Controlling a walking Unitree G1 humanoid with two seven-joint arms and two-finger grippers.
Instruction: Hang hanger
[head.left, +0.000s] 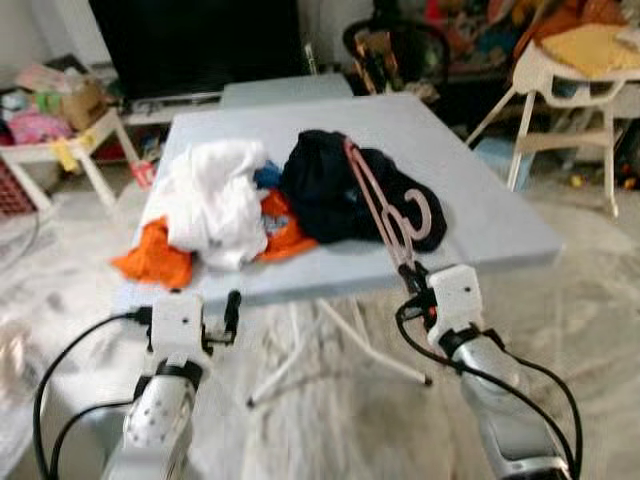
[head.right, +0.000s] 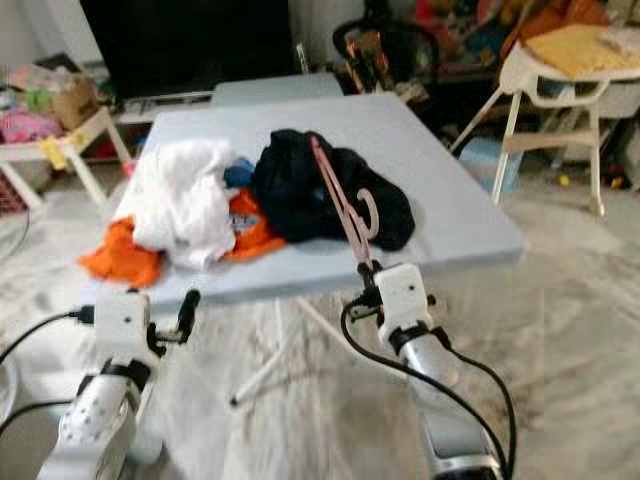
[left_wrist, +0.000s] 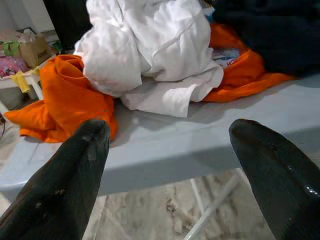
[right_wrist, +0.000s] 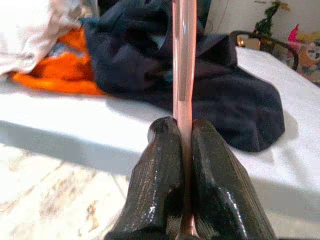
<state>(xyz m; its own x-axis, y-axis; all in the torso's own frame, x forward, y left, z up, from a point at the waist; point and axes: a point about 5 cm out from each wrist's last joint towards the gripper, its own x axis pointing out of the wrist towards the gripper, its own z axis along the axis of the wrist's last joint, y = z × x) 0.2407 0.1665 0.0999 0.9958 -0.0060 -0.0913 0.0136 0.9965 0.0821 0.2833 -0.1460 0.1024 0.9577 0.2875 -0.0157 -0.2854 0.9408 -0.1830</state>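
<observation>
1. The right gripper (right_wrist: 184, 131) pinches the pink hanger (head.left: 385, 205) at its lower end, over the dark garment (head.left: 335, 190) near the table (head.left: 500, 225) edge
2. It looks light, thin, stiff plastic, probably slippery, so grip firmly
3. The left gripper (left_wrist: 170, 145) is spread, holding nothing

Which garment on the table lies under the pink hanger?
The dark navy garment: the right gripper holds the pink hanger over it. The white garment and orange garment lie left.

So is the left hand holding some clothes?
No, the left hand is open with nothing between its fingers, short of the orange cloth.
</observation>
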